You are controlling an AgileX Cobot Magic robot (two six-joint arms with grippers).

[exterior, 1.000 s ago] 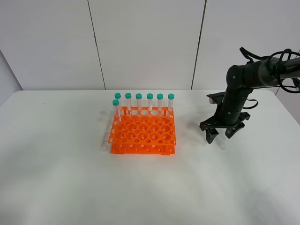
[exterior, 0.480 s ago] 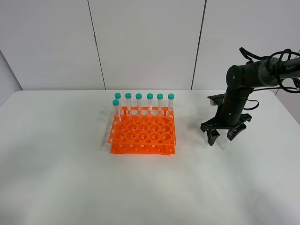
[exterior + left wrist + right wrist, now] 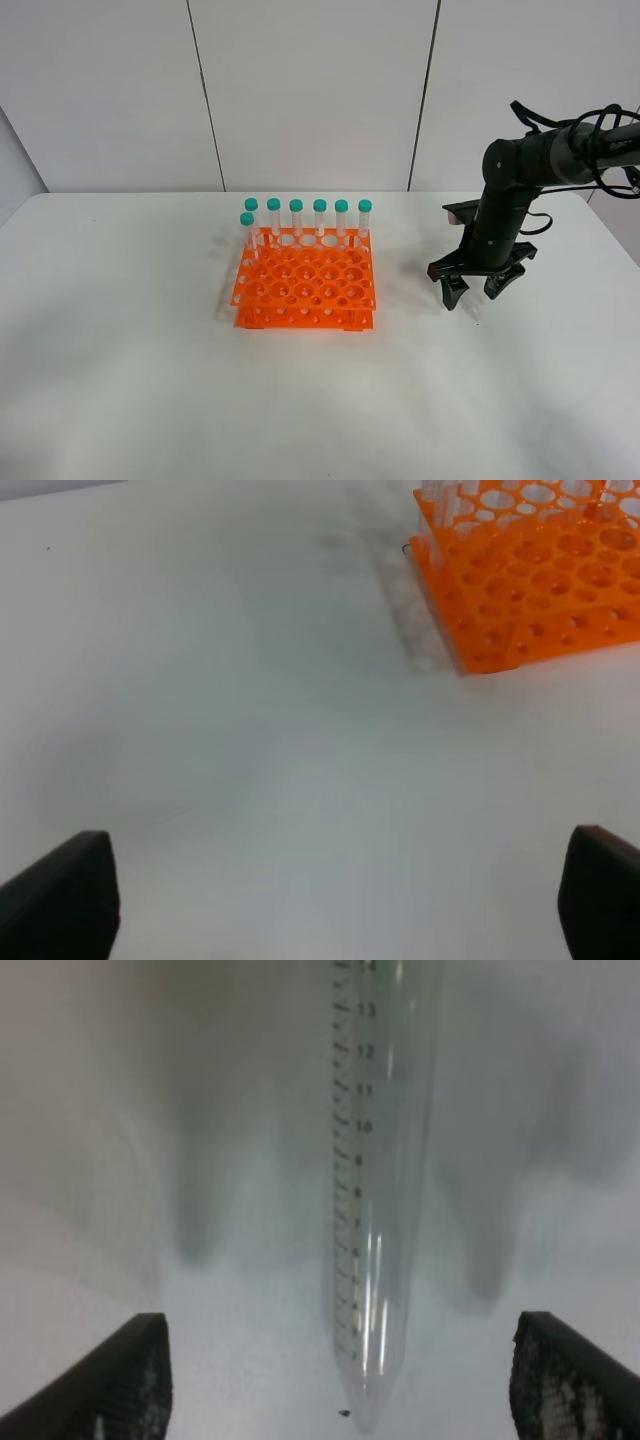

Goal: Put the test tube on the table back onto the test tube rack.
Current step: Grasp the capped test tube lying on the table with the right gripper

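In the right part of the high view, the right arm (image 3: 505, 205) is bending steeply down from the frame's edge. The right gripper (image 3: 474, 293) is pointing at the table (image 3: 150, 380), with its tips close to the surface. Its jaws are standing wide apart and grasping nothing.

The test tube rack (image 3: 305, 285) is sitting near the middle of the frame, well apart from this gripper. Capped tubes (image 3: 320, 215) are standing at its far side.

The right wrist view is showing clearly the test tube (image 3: 385, 1180). It is lying on the table between the two fingers (image 3: 135, 1380) and touching neither. The high view is hardly showing it.

The left gripper (image 3: 330, 895) is appearing only in the left wrist view. It is released and empty too, with the rack's corner ahead of it.
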